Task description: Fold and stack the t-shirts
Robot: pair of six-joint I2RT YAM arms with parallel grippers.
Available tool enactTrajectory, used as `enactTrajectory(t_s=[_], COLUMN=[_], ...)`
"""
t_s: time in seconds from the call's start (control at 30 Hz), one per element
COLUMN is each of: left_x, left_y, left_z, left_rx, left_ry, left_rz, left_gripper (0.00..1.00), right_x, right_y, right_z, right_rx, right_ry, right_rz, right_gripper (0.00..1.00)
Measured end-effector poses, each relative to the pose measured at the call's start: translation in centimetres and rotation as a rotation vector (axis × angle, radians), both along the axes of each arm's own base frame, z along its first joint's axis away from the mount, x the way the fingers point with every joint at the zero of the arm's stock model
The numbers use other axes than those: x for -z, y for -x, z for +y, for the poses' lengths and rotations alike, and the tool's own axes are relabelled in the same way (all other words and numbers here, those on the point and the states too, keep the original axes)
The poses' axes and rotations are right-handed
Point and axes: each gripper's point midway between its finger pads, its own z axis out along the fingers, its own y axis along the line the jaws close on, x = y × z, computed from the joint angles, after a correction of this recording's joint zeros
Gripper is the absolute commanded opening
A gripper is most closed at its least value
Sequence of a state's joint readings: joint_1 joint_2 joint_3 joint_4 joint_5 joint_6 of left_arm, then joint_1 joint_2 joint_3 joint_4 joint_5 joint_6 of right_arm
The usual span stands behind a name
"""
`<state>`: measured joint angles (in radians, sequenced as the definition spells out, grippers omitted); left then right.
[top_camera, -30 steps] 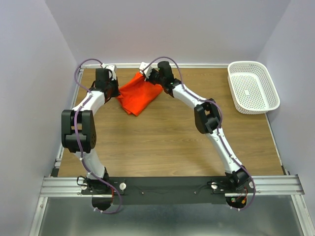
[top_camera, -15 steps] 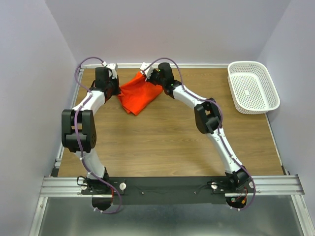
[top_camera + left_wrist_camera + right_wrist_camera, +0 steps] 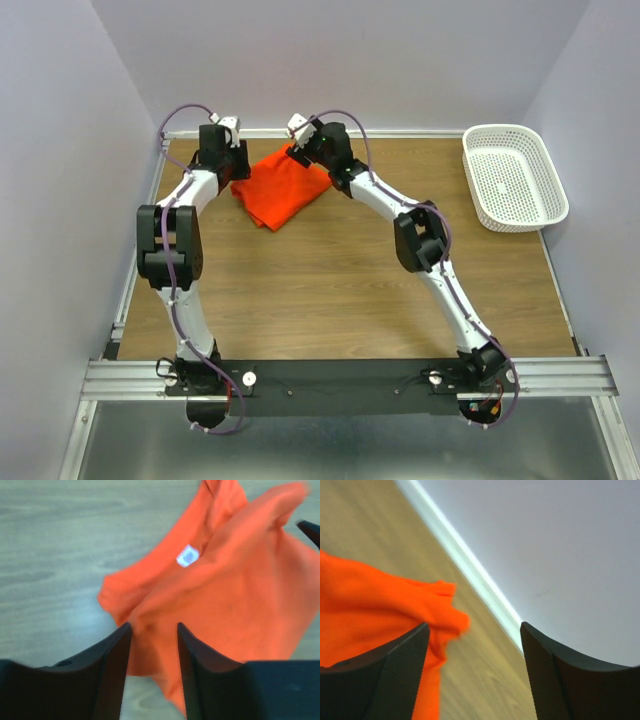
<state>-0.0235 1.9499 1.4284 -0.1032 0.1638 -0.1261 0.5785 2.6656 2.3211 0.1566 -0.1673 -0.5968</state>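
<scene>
Top and wrist views of the two-arm rig. We see one bright orange-red short-sleeved fabric t-shirt (image 3: 285, 188) lying in a loose, roughly diamond-shaped heap on the far left part of the brown wood-grain surface (image 3: 330, 290), close to the back edge, with one corner pointing towards the arm bases. Its small white neck label (image 3: 187, 555) faces up beside a raised fold. The left hand (image 3: 153, 625) sits at the shirt's left edge. Its two dark fingers (image 3: 112, 665) stand apart with a clear gap, and we see orange cloth through that gap but none pinched in it. The right hand (image 3: 474, 625) sits at the shirt's far right corner, its fingers spread wide. A rumpled tip of cloth lies just beside its left finger, and we see no grip on it. Behind that corner the pale metal strip (image 3: 470, 567) marks the surface's back edge, and the plain lilac-grey wall (image 3: 560, 540) rises directly from it, so room behind the shirt is narrow. Between the shirt's near corner and the arm bases lies a broad stretch of wood grain, bounded by the two bent arms. The white plastic lattice basket (image 3: 545, 212) stands at the far right corner, well apart from the shirt, near the right wall.
</scene>
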Motion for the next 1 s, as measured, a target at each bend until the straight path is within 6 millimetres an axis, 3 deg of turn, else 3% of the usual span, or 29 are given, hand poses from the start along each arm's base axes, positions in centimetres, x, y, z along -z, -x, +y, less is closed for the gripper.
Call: enactTrajectory(t_s=[0.13, 0.23, 0.33, 0.37, 0.5, 0.53, 0.63, 0.73, 0.83, 0.93, 1.0], left_x=[-1.0, -3.9, -7.2, -8.2, -9.9, -9.3, -8.0, -4.5, -0.8, 0.0, -0.2], left_y=[-3.0, -4.4, -4.8, -4.4, -2.1, -0.8, 2.4, 5.4, 7.7, 7.8, 6.1], left_z=[2.1, 4.6, 6.0, 5.9, 4.1, 2.8, -0.1, -2.3, -3.2, -3.6, -3.9], left_rx=[-0.120, -0.252, -0.321, -0.325, -0.263, -0.212, -0.115, -0.058, -0.055, -0.045, -0.034], left_ry=[-0.056, -0.114, -0.128, -0.111, -0.003, 0.059, 0.197, 0.309, 0.363, 0.390, 0.404], left_rz=[-0.041, -0.106, -0.170, -0.186, -0.216, -0.211, -0.200, -0.141, -0.066, -0.058, -0.081], left_gripper=[0.64, 0.68, 0.65, 0.58, 0.50, 0.49, 0.48, 0.49, 0.51, 0.48, 0.46], right_x=[-2.9, -3.8, -2.6, -2.0, -2.0, -2.5, -4.3, -4.3, -2.2, -0.5, -0.1], right_y=[-1.8, -2.2, -1.3, -0.7, 3.3, 3.8, 6.2, 8.3, 11.8, 15.1, 17.0], right_z=[-1.0, -1.8, -2.8, -3.0, -3.1, -3.2, -3.4, -4.0, -4.6, -4.9, -5.4], right_rx=[0.135, 0.194, 0.201, 0.185, 0.000, -0.041, -0.188, -0.279, -0.331, -0.359, -0.366], right_ry=[-0.075, -0.117, -0.120, -0.116, -0.135, -0.152, -0.227, -0.282, -0.289, -0.277, -0.267], right_rz=[-0.058, -0.069, 0.004, 0.043, 0.234, 0.263, 0.399, 0.542, 0.702, 0.815, 0.866], right_gripper=[0.87, 0.92, 0.96, 0.95, 0.82, 0.70, 0.55, 0.61, 0.62, 0.63, 0.63])
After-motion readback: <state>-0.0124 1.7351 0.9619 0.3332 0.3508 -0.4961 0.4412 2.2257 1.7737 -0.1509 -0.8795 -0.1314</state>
